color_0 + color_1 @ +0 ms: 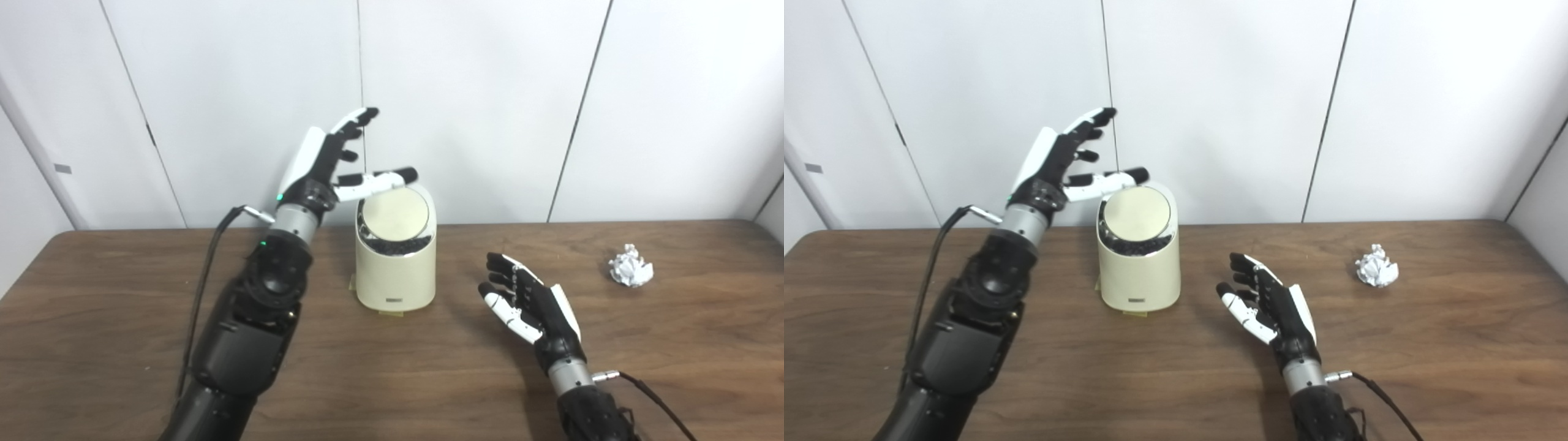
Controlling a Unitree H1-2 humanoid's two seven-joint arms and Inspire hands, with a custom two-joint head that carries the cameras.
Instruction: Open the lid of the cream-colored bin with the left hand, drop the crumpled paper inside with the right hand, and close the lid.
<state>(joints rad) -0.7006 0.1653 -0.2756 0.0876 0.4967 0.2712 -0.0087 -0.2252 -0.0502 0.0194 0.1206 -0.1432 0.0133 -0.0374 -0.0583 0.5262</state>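
A smooth, rounded cream-coloured plastic bin (395, 263) with a slanted round lid (395, 214) stands on a dark wood-grain table (392, 380). The black-and-white left hand (334, 162) is raised just left of and above the lid, fingers (357, 122) spread apart and holding nothing, its thumb reaching over the lid's top rim. The right hand (525, 304) is low over the table, fingers apart, empty. A white crumpled paper ball (630, 266) lies well beyond its fingertips, farther right.

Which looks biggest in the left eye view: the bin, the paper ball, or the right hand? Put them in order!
1. Bin, clearly biggest.
2. Right hand; it sits nearer the camera, so it may look bigger than it is.
3. Paper ball, smallest.
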